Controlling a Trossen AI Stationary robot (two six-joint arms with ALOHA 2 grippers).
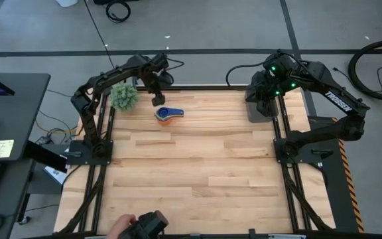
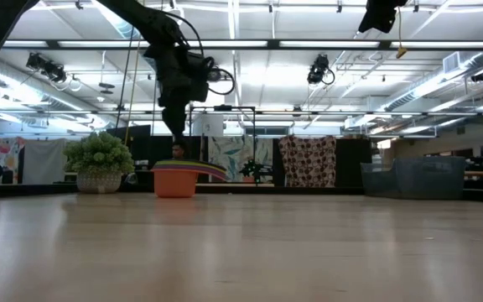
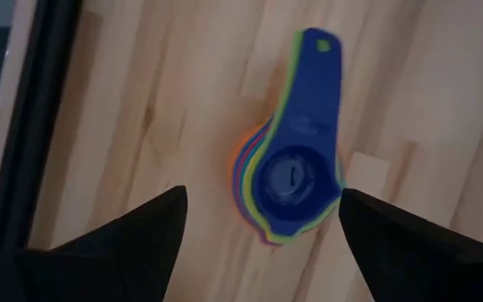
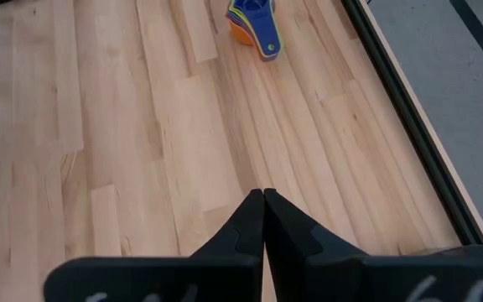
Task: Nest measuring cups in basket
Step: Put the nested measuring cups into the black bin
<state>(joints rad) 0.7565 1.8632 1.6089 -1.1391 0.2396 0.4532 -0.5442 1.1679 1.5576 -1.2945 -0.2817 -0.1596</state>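
While nested, measuring cups (image 1: 168, 114) outside basket (image 1: 262, 106)

Left arm (image 1: 115, 76): matte black links, black cable looped off the wrist. Left gripper (image 3: 258, 243): two dark wedge fingers (image 3: 132, 239). Right arm (image 1: 330, 99): black, white lettering along the link, green lights behind its claw.

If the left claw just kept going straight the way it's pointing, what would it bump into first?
Probably the stack of measuring cups: the left gripper hangs open above it, pointing down, the dark blue cup on top. Height above it is unclear.
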